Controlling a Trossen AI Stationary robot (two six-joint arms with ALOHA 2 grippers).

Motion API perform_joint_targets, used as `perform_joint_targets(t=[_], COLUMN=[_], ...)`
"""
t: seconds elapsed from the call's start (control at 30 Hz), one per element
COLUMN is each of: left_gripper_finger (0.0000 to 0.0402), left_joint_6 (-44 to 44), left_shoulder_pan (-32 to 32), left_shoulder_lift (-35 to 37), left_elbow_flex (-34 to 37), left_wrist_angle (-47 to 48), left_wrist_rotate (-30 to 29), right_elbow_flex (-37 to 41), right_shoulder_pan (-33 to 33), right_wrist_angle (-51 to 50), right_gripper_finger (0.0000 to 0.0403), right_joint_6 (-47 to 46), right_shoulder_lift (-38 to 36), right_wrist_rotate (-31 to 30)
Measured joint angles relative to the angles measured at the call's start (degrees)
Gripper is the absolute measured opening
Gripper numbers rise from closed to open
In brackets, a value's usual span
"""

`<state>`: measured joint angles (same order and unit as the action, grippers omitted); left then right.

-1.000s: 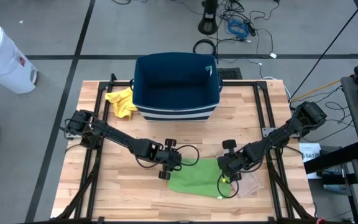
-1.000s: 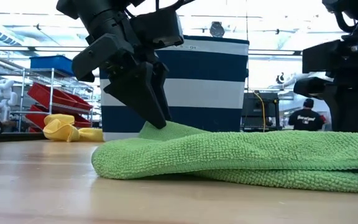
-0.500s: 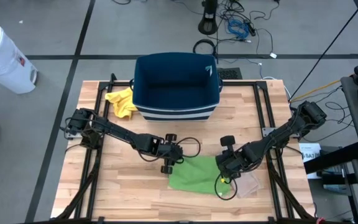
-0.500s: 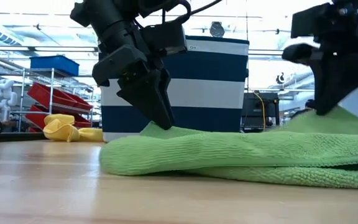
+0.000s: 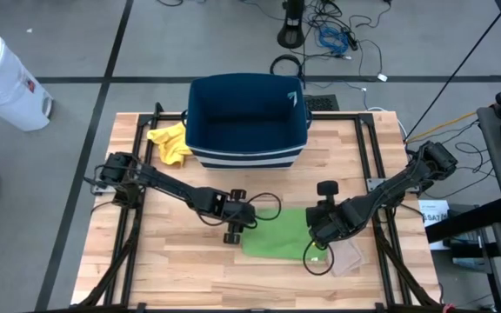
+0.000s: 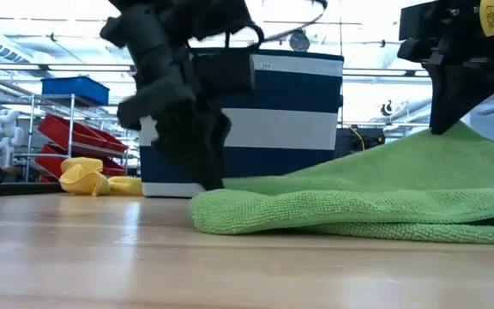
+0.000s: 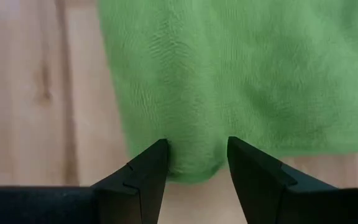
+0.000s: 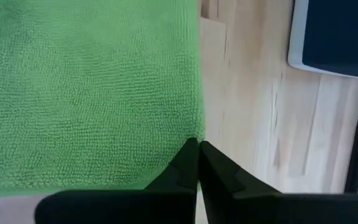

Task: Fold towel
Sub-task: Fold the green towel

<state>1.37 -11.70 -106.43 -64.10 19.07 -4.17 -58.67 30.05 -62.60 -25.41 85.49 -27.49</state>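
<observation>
**A:** What is on the pale wooden plank table (image 5: 155, 261), from the biggest thing down?

**B:** At the far edge stands a large navy fabric bin with white stripes (image 5: 247, 122). A crumpled yellow cloth (image 5: 169, 142) lies just beside it on the robot's left. Nearer the front is the green microfibre towel (image 5: 277, 237), roughly central and a little to the robot's right. It lies partly doubled, its right side lifted off the wood. A small pale beige cloth (image 5: 348, 257) sits beside its right edge.

**A:** What are the arms doing?

**B:** The right gripper (image 8: 198, 149) has its jaws pinched together on a corner of the towel, holding that corner raised. From table level the cloth slopes up to it like a tent. The left gripper (image 7: 197, 158) is low at the towel's left edge. Its jaws stand apart on either side of a small bulge of the folded edge, and they do not look clamped on it.

**A:** How should this step be done well?

**B:** I judge the fold to be partway along. The right arm should carry its corner across low and level, keeping the cloth taut so it lays flat. The left gripper would best steady its edge so the towel does not slide. The edges should be lined up before the corner is released.
</observation>
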Motion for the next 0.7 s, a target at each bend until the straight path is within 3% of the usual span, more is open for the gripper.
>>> perform_joint_targets(t=[0.37, 0.7], left_gripper_finger=[0.0174, 0.0174], left_joint_6=[2.18, 1.35], left_shoulder_pan=[-0.46, -1.5], left_shoulder_lift=[-1.21, 5.9], left_elbow_flex=[-0.17, -0.09], left_wrist_angle=[5.8, 5.73], left_wrist_rotate=[-6.03, -6.99], right_elbow_flex=[0.0, 0.0], right_shoulder_pan=[1.21, 1.61], right_wrist_angle=[-1.74, -1.56], right_gripper_finger=[0.0, 0.0], right_joint_6=[-2.44, -2.44], right_shoulder_lift=[0.0, 0.0], right_wrist_rotate=[0.5, 0.78])
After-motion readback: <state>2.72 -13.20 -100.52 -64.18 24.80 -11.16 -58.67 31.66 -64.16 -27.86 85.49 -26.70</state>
